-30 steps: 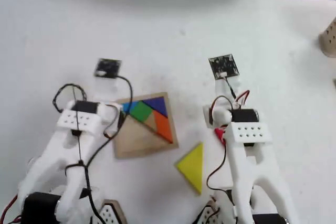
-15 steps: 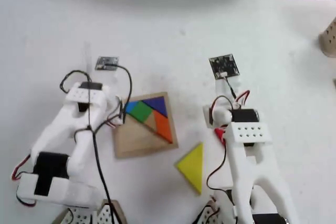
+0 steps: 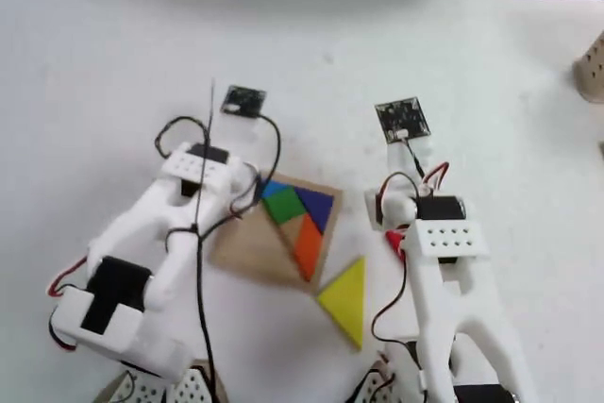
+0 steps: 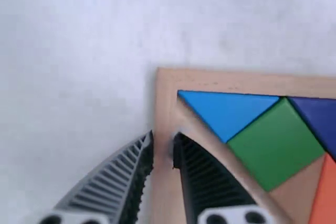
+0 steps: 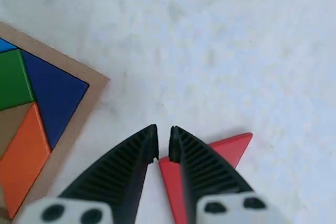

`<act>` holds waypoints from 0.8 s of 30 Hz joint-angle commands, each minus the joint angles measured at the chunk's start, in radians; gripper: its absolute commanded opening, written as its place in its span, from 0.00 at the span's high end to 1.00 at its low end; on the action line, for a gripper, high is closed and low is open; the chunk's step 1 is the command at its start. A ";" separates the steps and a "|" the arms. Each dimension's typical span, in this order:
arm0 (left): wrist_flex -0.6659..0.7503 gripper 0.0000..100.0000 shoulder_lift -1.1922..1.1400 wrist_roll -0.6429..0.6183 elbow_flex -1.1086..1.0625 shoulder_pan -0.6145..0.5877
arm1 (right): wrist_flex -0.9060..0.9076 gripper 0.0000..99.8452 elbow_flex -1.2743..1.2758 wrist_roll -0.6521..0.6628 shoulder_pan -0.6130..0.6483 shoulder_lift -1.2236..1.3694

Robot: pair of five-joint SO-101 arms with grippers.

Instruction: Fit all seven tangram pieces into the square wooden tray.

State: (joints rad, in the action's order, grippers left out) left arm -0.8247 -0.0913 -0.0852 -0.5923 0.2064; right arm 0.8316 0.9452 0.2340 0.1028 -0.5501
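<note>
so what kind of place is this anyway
Probably a robotics lab bench: a left arm and right arm with loose wiring on a plain white table, a bare circuit board, and a tray of tangram pieces as the practice task.

The toothed left gripper [image 4: 163, 148] clamps the rim of the square wooden tray [image 4: 166, 85]; the toothed right gripper [image 5: 163, 142] points down, jaws together.

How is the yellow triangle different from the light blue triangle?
The yellow triangle lies loose on the table, while the light blue triangle sits inside the wooden tray. The yellow triangle looks bigger than the light blue triangle. The light blue triangle touches the green piece; the yellow triangle lies apart from the fitted pieces. Both are flat triangles.
</note>
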 commanded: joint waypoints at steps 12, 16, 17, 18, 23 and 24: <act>0.348 0.93 -0.004 -0.003 0.044 0.216 | -0.016 0.96 -0.009 0.002 -0.027 -0.030; 0.345 0.93 -0.074 -0.005 0.120 0.205 | -0.016 0.96 -0.008 0.002 -0.027 -0.030; 0.334 0.93 -0.094 -0.006 0.143 0.188 | -0.016 0.96 -0.008 0.002 -0.028 -0.030; 0.315 0.93 -0.110 -0.008 0.164 0.173 | -0.016 0.96 -0.008 0.002 -0.028 -0.030; 0.236 0.92 -0.114 -0.009 0.232 0.076 | -0.019 0.96 -0.008 0.002 -0.028 -0.030; 0.222 0.92 -0.114 -0.009 0.238 0.065 | -0.030 0.96 -0.006 0.002 -0.028 -0.030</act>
State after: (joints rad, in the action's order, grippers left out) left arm -0.5608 -0.2171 -0.0821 -0.4434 0.3445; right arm 0.8301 0.9452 0.2340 0.0829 -0.5501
